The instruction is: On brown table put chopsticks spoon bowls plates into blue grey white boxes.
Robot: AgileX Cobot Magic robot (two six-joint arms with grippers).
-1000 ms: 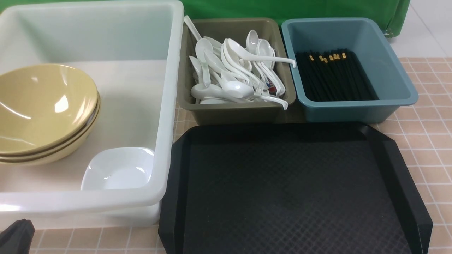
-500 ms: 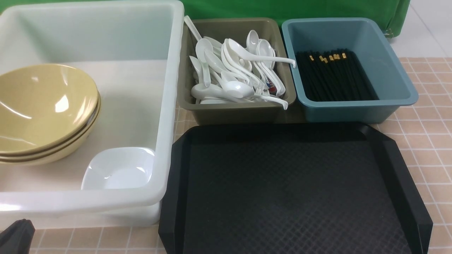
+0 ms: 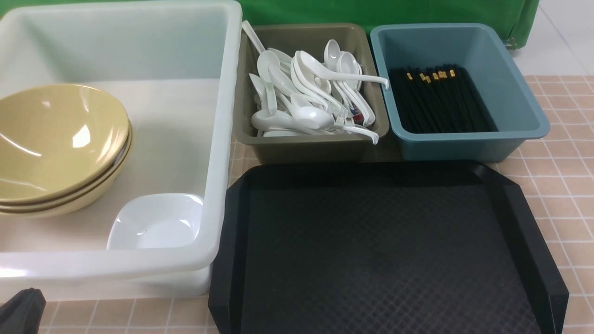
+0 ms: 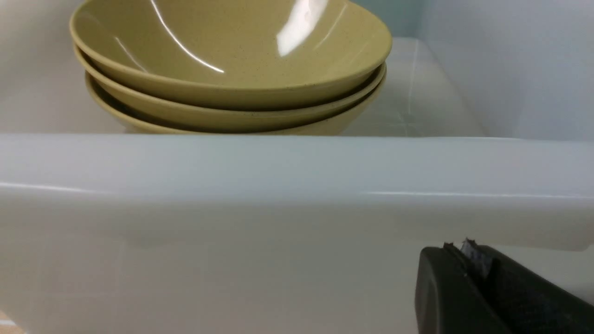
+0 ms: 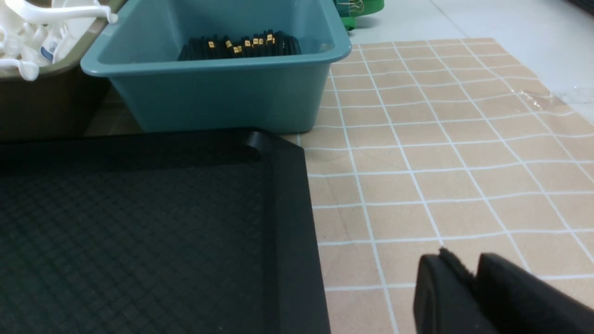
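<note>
At the far left the left tool (image 4: pixel 468 253) sits low just outside the near wall of the white box (image 3: pixel 218 139), its jaws pressed together on nothing; only a dark corner of it shows in the front view. Inside the white box, 3 yellow-green bowls (image 3: pixel 55 144) are stacked against the left side; a small white square dish (image 3: pixel 155 222) rests in the near right corner, close to the bowls but apart from them.

To the right of the white box stands the grey box (image 3: pixel 306 146), olive-grey in tone, heaped with white spoons (image 3: pixel 306 93); 1 handle pokes over its far left corner and another reaches toward the blue box (image 3: pixel 464 146) beside it; the 2 boxes stand nearly touching. The blue box holds black chopsticks (image 3: pixel 438 102) lying in a flat bundle along its floor, their gold-banded ends toward the far wall.

In front of the grey and blue boxes lies a black tray (image 3: pixel 380 250) with a textured surface, nothing on it; its left edge runs just beside the white box; its far edge meets the bases of the 2 smaller boxes.

Right of the tray the tiled brown tabletop (image 3: pixel 566 185) is bare; there, in the right wrist view, the right tool (image 5: pixel 473 269) hangs low over the tiles just beside the tray's right rim, its pads standing a narrow slit apart and gripping nothing.
</note>
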